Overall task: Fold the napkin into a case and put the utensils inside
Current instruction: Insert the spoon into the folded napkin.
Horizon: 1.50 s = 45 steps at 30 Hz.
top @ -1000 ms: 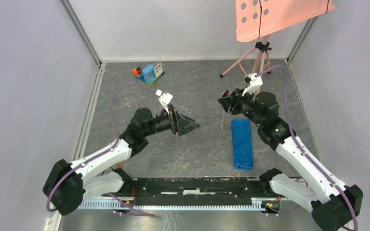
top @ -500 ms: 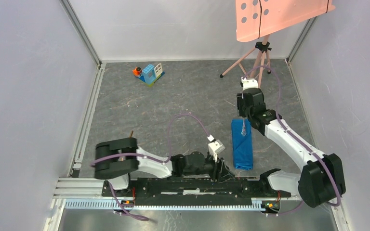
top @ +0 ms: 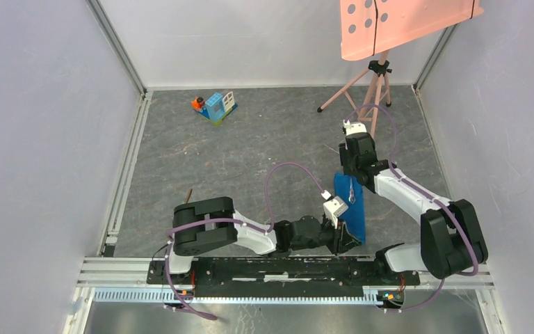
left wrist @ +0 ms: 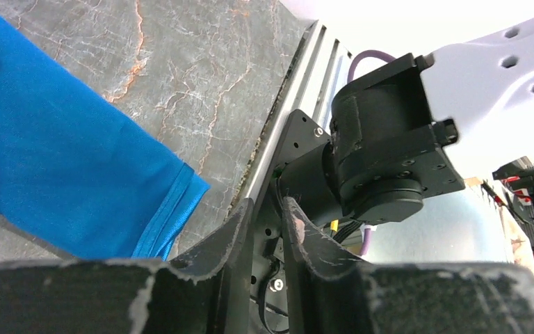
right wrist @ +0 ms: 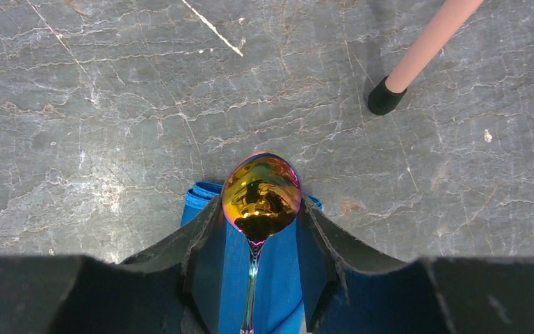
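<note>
Blue cloth case [top: 358, 212], a narrow soft oblong, lies on the grey marbled table [top: 250, 160]. The right gripper [right wrist: 261, 203] clamps the glossy gold spoon [right wrist: 261, 184] by its round bowl over the far end. The left gripper [left wrist: 268, 205], jaws narrowly apart and empty, sits beside the near corner.

One bright blue folded cloth napkin [top: 357, 219]. One small golden-iridescent metal spoon [right wrist: 261, 186]. One blue-and-white toy block house [top: 217, 106], with one small orange piece [top: 197, 104] beside it. One pink perforated board [top: 403, 24] on one pink three-legged tripod [top: 377, 69]. Two white-and-black robot arms, the left arm [top: 243, 236] and the right arm [top: 407, 195], each with one purple cable. Two black two-fingered hands, the left hand [left wrist: 268, 209] and the right hand [right wrist: 261, 202]. One thin brownish stick [top: 189, 193], too small to name. One grey marbled surface [top: 264, 146].
</note>
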Tool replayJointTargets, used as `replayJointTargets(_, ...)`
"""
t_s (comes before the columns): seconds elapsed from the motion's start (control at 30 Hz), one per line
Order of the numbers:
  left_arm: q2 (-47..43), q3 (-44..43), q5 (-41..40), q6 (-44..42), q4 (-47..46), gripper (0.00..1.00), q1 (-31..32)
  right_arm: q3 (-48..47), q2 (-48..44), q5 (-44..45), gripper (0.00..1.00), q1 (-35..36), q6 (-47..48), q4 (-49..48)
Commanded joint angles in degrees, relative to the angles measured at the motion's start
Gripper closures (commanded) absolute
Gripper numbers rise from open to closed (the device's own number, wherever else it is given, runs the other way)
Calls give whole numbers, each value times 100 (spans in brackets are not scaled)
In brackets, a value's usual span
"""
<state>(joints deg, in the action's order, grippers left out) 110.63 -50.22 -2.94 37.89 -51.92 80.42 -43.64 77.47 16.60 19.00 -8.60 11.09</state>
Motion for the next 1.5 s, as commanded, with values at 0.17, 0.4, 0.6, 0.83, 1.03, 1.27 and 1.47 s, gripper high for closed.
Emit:
replayJointTargets(0.17,543,-129,-89,418,-154,82,-282,135,55,-177,74,-24,3,-459)
replayJointTargets(0.4,795,-192,62,492,-137,87,-343,121,234,-261,74,-27,-32,-513)
replayJointTargets(0.6,911,-122,118,685,-300,90,-367,17,382,-310,74,-13,-73,-497)
replayJointTargets(0.83,1026,-114,206,878,-289,91,-386,65,420,-366,75,-21,-150,-441)
replayJointTargets(1.03,1073,-22,136,979,-494,91,-413,85,570,-496,77,-12,-199,-431)
replayJointTargets(1.27,1180,-59,197,1123,-547,92,-490,177,382,-516,77,115,-379,-147)
replayJointTargets(1.47,1200,-42,197,1146,-564,92,-493,274,154,-358,77,307,-599,108)
